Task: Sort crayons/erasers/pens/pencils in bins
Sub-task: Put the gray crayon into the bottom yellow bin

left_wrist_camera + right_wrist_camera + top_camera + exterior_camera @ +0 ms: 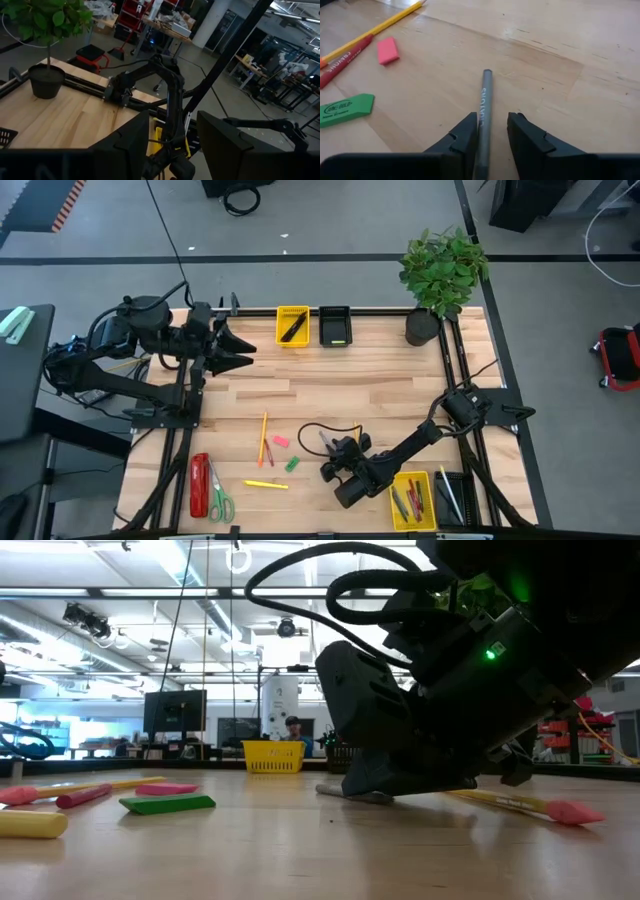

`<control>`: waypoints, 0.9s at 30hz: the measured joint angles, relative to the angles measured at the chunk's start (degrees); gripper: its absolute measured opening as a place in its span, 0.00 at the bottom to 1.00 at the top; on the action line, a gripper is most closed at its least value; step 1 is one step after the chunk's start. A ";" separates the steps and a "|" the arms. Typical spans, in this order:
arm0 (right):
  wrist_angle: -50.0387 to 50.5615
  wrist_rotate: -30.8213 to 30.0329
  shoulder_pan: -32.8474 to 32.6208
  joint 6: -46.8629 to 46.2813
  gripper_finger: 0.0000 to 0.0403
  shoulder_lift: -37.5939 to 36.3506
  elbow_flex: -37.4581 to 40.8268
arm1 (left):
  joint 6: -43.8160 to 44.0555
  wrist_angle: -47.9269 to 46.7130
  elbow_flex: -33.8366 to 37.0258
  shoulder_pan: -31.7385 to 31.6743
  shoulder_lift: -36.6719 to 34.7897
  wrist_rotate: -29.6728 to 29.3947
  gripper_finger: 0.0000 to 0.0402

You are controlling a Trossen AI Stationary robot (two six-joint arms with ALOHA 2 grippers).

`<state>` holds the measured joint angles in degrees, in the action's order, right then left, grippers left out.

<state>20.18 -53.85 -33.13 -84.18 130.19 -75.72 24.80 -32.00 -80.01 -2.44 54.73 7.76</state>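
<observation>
A grey crayon [485, 107] lies flat on the wooden table [400, 380]. My right gripper [492, 132] is low over it at the near middle, open, one finger on each side of its near end. The same crayon [324, 442] pokes out past the fingers toward the far edge. A pink eraser [387, 51], a green eraser [347, 110], a red crayon [345, 62] and an orange pencil [375, 31] lie to its left. My left gripper [172, 140] waits open, raised at the far left. My right gripper straddles the grey crayon's near end [482, 135], slanting down from the near right with the fingers along the crayon. One finger [465, 135] stands right against its side and a gap shows at the other. I cannot tell whether it touches. The crayon lies on the table.
A yellow bin [412, 500] with crayons and a black bin [455, 498] stand at the near right. A yellow bin [292, 325] and a black bin [335, 326] stand at the far edge. A red stapler [200, 485], scissors [220, 498] and a potted plant [440, 275] are also there.
</observation>
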 joint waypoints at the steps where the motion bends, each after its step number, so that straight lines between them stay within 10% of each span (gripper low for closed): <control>1: -0.02 -0.13 -0.02 0.28 0.27 0.03 0.00 | 0.02 0.03 0.00 -0.01 -0.01 -0.02 0.44; 27: 9.82 5.98 0.25 5.66 0.07 -5.35 -8.30 | 0.02 3.31 0.00 0.00 -0.42 -0.01 0.42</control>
<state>30.00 -47.87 -32.88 -78.52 124.84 -84.02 24.82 -28.69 -80.01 -2.44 54.31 7.75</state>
